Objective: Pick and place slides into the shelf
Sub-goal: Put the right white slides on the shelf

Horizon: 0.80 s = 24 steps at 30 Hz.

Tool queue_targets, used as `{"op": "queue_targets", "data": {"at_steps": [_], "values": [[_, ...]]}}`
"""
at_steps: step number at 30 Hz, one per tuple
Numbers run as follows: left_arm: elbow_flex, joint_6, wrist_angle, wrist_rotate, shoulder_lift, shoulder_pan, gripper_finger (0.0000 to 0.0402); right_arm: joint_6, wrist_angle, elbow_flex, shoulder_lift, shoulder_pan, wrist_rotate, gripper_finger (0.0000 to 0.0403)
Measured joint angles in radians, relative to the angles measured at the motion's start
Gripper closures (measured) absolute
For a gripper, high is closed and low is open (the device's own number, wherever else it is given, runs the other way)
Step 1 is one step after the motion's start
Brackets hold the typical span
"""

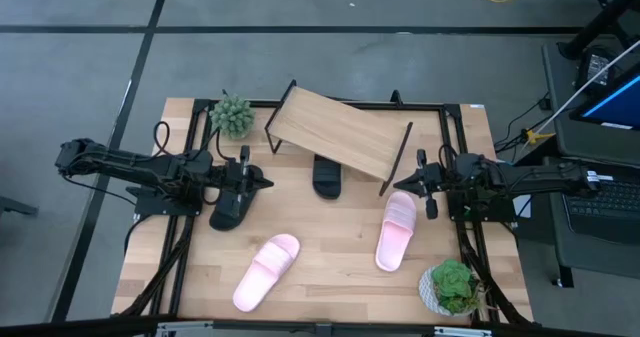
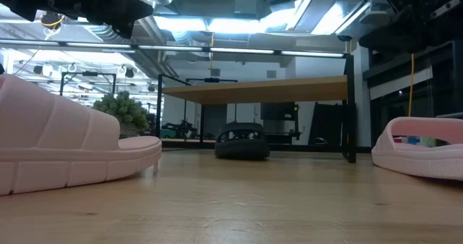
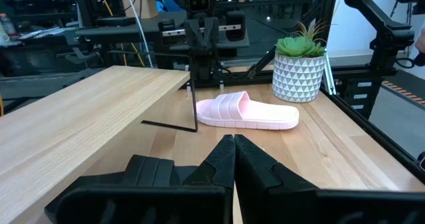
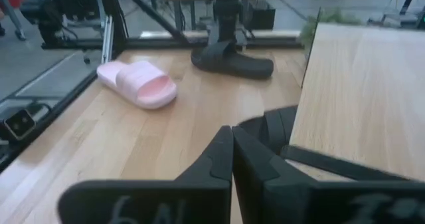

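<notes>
The shelf [image 1: 340, 132] stands at the table's far middle, with its slanted board on a thin black frame. One black slide [image 1: 327, 175] lies on the table partly under the shelf's near edge [image 2: 242, 144]. The other black slide [image 1: 232, 205] lies to the left, beside my left gripper [image 1: 262, 182], which is shut [image 3: 234, 151] and hovers. One pink slide [image 1: 267, 270] rests sole-down near the near edge. The other pink slide [image 1: 397, 229] lies right of centre, just near of my shut right gripper [image 1: 405, 184] [image 4: 231, 144].
A green plant [image 1: 232, 115] sits at the shelf's far-left corner. A potted plant in a white patterned pot [image 1: 450, 285] stands at the near right corner. Bare tabletop [image 1: 330, 247] lies between the two pink slides. A black frame rail runs along the table's sides.
</notes>
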Motion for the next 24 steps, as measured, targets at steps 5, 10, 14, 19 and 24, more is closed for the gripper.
{"op": "queue_targets", "data": {"at_steps": [5,10,14,19,24], "values": [[0.0,0.0,0.002,-0.008,0.0,0.0,0.0402,0.025,-0.157,0.144,0.016,0.0,0.0,0.0398],[0.0,0.0,0.008,-0.045,0.0,0.0,0.0401,0.029,-0.329,0.272,0.075,0.023,0.003,0.04],[-0.001,0.0,0.017,-0.053,0.0,0.0,0.0401,0.11,-0.425,0.314,0.138,0.074,0.023,0.04],[-0.001,0.0,0.048,-0.053,0.0,0.0,0.0401,0.212,-0.548,0.339,0.222,0.166,0.104,0.0401],[-0.001,0.0,0.051,-0.053,0.0,0.0,0.0401,0.306,-0.615,0.406,0.312,0.254,0.121,0.0401]]}}
